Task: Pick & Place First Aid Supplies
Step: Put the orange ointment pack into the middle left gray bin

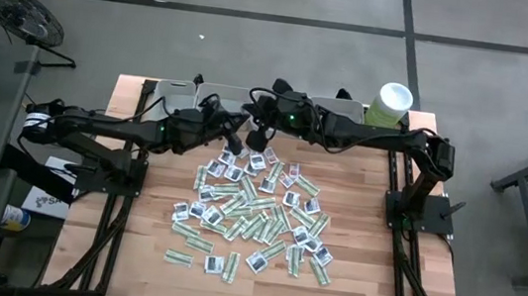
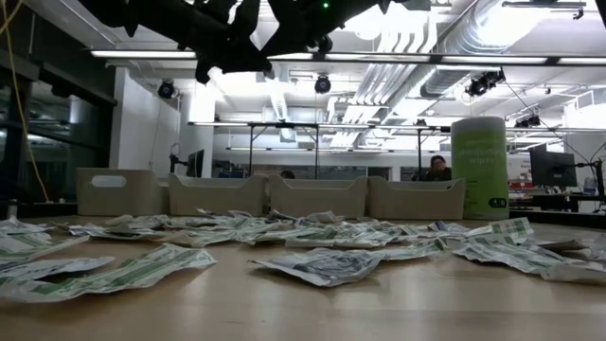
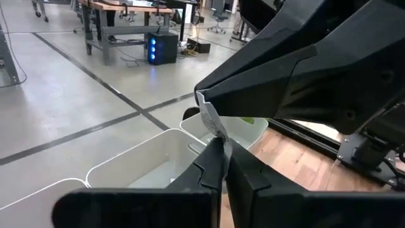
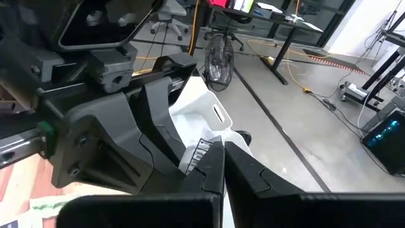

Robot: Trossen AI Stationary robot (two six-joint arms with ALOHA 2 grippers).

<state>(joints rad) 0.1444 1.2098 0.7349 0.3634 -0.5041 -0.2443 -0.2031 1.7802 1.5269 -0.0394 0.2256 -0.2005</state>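
So basically one squarish white sachet [image 3: 211, 119] is being pinched from both sides at once. The left gripper [image 3: 223, 144] is seen clenched on one edge of it in its own wrist view, and the right gripper [image 4: 223, 147] is clamped on the opposite edge, where the dark printed marks can be made out in the right wrist view. In the high view the two claws are found nose to nose, up in the air over the far part of the table [image 1: 369, 280], at about 12 o'clock from the big pile of sachets [image 1: 257, 212] spread over the wood. The left arm is brought in from 9 o'clock and the right from 3 o'clock, so the held sachet's long axis is judged to run roughly along that 9-to-3 line, stretched between the two sets of fingertips. It can't really be said that either arm is nearer, since it's touched by both. The white trays [image 1: 225, 92] are lined up just past the claws at 12 o'clock, with the green tub [image 1: 389, 102] off toward 2 o'clock. A drop into a tray would probably only be possible once one grip is let go, otherwise the packet could get tugged or torn.
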